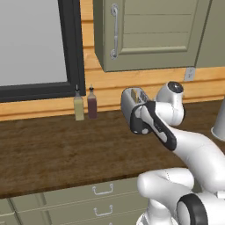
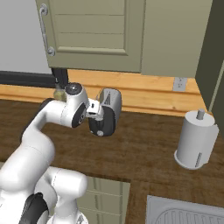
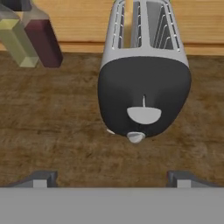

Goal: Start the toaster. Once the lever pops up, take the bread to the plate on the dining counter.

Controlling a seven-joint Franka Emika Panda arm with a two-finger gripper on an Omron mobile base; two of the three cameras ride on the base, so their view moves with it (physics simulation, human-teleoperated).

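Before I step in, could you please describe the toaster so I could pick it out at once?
On the dark wood counter below the olive wall cabinet, right of two small bottles, stands the toaster. It alone is silver, with top slots and a black end panel.

Home kitchen: dark brown wood countertop (image 1: 52, 145) over olive-green drawers (image 1: 79, 197), olive wall cabinet (image 1: 149, 35) at 12 o'clock, silver-grey toaster (image 3: 144, 83), two sauce bottles (image 1: 85, 104) at 10 o'clock, paper-towel roll (image 2: 195, 139) and steel sink (image 2: 183, 213) at 3 o'clock.
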